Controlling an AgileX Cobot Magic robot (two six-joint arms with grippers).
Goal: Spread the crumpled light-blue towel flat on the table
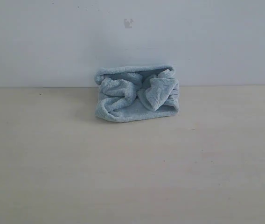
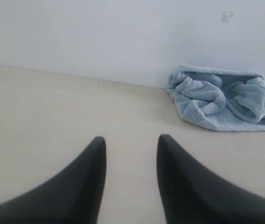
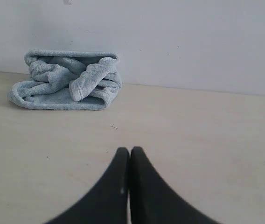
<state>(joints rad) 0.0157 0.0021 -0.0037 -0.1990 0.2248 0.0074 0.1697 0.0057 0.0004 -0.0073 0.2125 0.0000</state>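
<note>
The light-blue towel [image 1: 137, 93] lies crumpled in a bunched heap at the far middle of the table [image 1: 132, 177], close to the back wall. No arm shows in the exterior view. In the left wrist view my left gripper [image 2: 131, 140] hovers open over bare tabletop, with the towel [image 2: 221, 99] well ahead and off to one side. My right gripper [image 3: 129, 150] is shut with its dark fingertips pressed together and nothing held; the towel [image 3: 69, 81] sits ahead of it and apart. The towel's label is hidden.
A plain white wall [image 1: 132, 42] rises right behind the towel, with a small grey mark [image 1: 128, 23] on it. Beige tabletop stretches wide on both sides and in front of the heap.
</note>
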